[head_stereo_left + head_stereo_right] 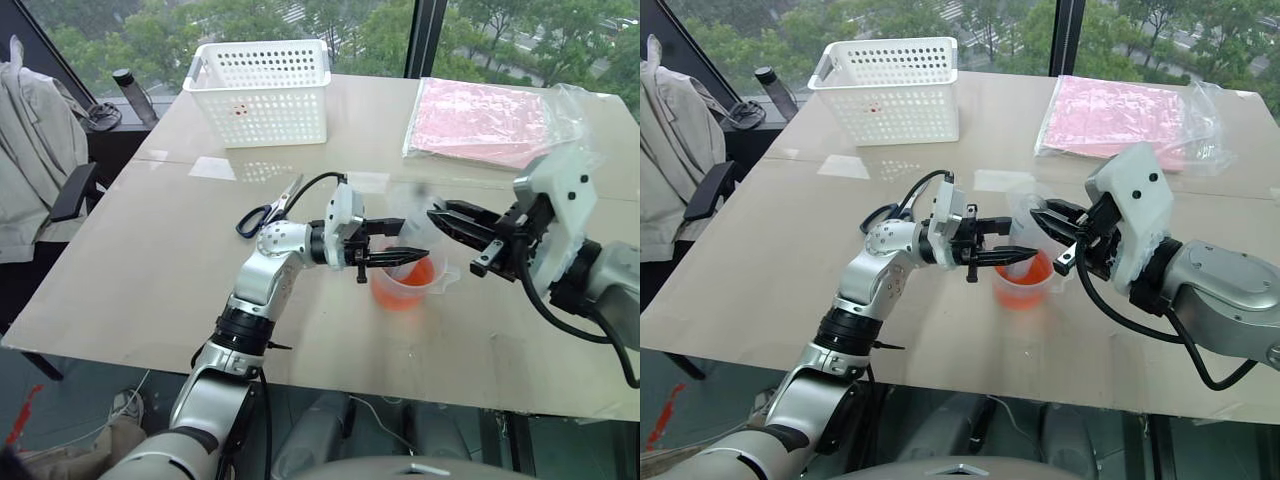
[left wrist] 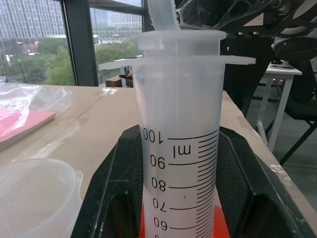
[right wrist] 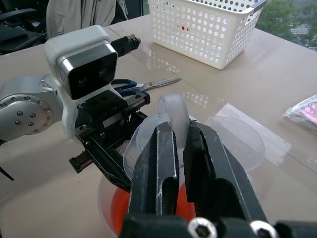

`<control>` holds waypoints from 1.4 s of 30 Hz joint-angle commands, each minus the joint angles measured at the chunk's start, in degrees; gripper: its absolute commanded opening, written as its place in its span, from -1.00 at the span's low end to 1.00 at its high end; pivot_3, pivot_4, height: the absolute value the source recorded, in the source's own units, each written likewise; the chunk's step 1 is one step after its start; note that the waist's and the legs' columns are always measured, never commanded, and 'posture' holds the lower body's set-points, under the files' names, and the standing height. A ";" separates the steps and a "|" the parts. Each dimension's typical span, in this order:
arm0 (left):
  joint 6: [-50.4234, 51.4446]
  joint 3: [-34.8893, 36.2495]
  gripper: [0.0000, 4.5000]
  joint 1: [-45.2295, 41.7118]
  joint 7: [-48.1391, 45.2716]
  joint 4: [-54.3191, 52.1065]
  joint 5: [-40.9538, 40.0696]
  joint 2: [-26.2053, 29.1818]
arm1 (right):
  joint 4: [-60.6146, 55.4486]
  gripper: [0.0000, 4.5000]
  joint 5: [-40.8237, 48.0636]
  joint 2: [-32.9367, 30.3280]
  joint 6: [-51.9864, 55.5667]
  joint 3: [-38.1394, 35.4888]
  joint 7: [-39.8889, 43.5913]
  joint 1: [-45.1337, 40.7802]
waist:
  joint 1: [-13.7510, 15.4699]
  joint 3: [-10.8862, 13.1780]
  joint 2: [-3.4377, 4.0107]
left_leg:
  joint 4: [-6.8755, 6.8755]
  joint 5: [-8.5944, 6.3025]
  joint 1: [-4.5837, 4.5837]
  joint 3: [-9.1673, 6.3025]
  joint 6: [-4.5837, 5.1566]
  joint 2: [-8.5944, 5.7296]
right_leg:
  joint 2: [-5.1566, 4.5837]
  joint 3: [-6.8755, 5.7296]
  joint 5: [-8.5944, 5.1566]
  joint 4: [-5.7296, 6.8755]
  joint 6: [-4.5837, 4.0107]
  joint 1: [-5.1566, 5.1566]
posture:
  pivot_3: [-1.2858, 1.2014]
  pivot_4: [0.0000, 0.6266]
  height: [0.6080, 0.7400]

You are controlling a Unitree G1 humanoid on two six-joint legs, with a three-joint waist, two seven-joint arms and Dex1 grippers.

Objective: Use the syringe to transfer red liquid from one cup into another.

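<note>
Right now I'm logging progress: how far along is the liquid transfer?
Done: left fingers clamp the syringe upright over the handled cup of red liquid. In hand: right fingers shut on the plunger. Left: drawing, then emptying into the smaller cup.

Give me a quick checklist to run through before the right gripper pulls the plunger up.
1. Left gripper shut on the syringe barrel: ok, fingers clamp both sides.
2. Right gripper shut on the plunger top: ok.
3. Syringe upright over the handled cup: ok.
4. Red liquid in that cup: ok.
5. Syringe tip under the liquid surface: cannot tell, hidden by the grippers.
6. Smaller cup close by to receive: ok, it stands just behind the handled cup.
</note>
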 commanded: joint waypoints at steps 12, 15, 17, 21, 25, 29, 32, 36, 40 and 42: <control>1.98 -1.92 -0.38 0.90 -3.60 -3.17 -2.50 1.87 | 5.22 -0.99 3.70 -0.35 -0.85 -4.52 -1.25 -7.13 | -0.02 0.00 0.00 | -0.01 0.00 0.00 0.00 0.00 0.00 | 0.00 0.01 0.00 -0.01 0.00 -0.01 | 0.03 -0.52 1.00; 2.38 -2.14 -0.38 1.06 -3.49 -3.43 -2.83 2.11 | 5.58 -0.99 3.21 -1.21 -0.26 -5.13 -0.23 -7.25 | 0.02 0.00 0.00 | -0.01 0.00 0.00 0.00 0.00 0.00 | 0.00 0.00 0.00 -0.01 0.00 0.00 | 0.03 -0.52 1.00; 2.60 -2.14 -0.38 1.06 -3.56 -3.49 -2.98 2.29 | 5.96 -0.99 3.26 -1.61 -0.21 -5.48 0.17 -7.41 | 0.00 0.00 0.00 | -0.01 0.00 0.00 0.00 0.00 0.00 | 0.00 0.00 0.00 -0.01 0.00 0.00 | 0.03 -0.52 1.00; 2.79 -2.20 -0.38 1.00 -3.54 -3.58 -3.07 2.42 | 6.31 -0.99 3.41 -2.33 -0.35 -5.99 0.94 -7.58 | -0.04 0.00 0.00 | -0.01 0.00 0.00 0.00 0.00 0.00 | 0.00 0.00 0.00 0.00 0.00 -0.01 | 0.03 -0.52 1.00; 3.04 -2.22 -0.38 0.87 -3.41 -3.79 -3.21 2.45 | 6.61 -0.99 3.82 -2.53 -0.69 -5.95 1.21 -8.19 | -0.03 0.00 0.00 | -0.01 0.00 0.00 0.00 0.00 0.00 | 0.00 0.00 0.00 -0.01 0.00 -0.01 | 0.03 -0.52 1.00; 3.35 -2.26 -0.38 0.64 -3.16 -4.10 -3.32 2.45 | 7.37 -0.99 4.53 -2.78 -0.87 -6.44 1.24 -9.22 | -0.02 0.00 0.00 | -0.01 0.00 0.00 0.00 0.00 0.00 | 0.00 0.01 0.00 -0.01 0.00 -0.01 | 0.03 -0.52 1.00; 3.58 -2.35 -0.38 0.54 -2.98 -4.33 -3.53 2.51 | 7.67 -0.99 4.67 -2.94 -0.88 -6.51 1.31 -9.74 | -0.02 0.00 0.00 | -0.01 0.00 0.00 0.00 0.00 0.00 | 0.00 0.00 0.00 -0.01 0.00 -0.01 | 0.03 -0.52 1.00; 4.03 -2.26 -0.38 0.43 -2.83 -4.62 -3.75 2.68 | 7.75 -0.99 4.33 -3.01 -0.81 -6.40 1.41 -10.12 | -0.02 0.00 0.00 | -0.01 0.00 0.00 0.00 0.00 0.00 | 0.00 0.01 0.00 -0.01 0.00 -0.01 | 0.03 -0.52 1.00; 4.49 -2.16 -0.38 0.28 -2.66 -4.94 -3.85 2.76 | 7.78 -0.99 4.16 -3.09 -0.77 -6.66 1.70 -10.13 | -0.02 0.00 0.00 | -0.02 0.00 0.00 0.00 0.00 0.00 | 0.00 0.01 0.00 -0.01 0.00 -0.01 | 0.03 -0.52 1.00; 4.63 -2.12 -0.38 0.24 -2.62 -5.05 -3.88 2.78 | 7.71 -0.99 4.19 -3.02 -0.83 -6.75 1.73 -10.04 | -0.02 0.00 0.01 | -0.02 0.00 0.00 0.00 0.00 0.00 | 0.00 0.01 0.00 -0.01 0.00 -0.01 | 0.03 -0.52 1.00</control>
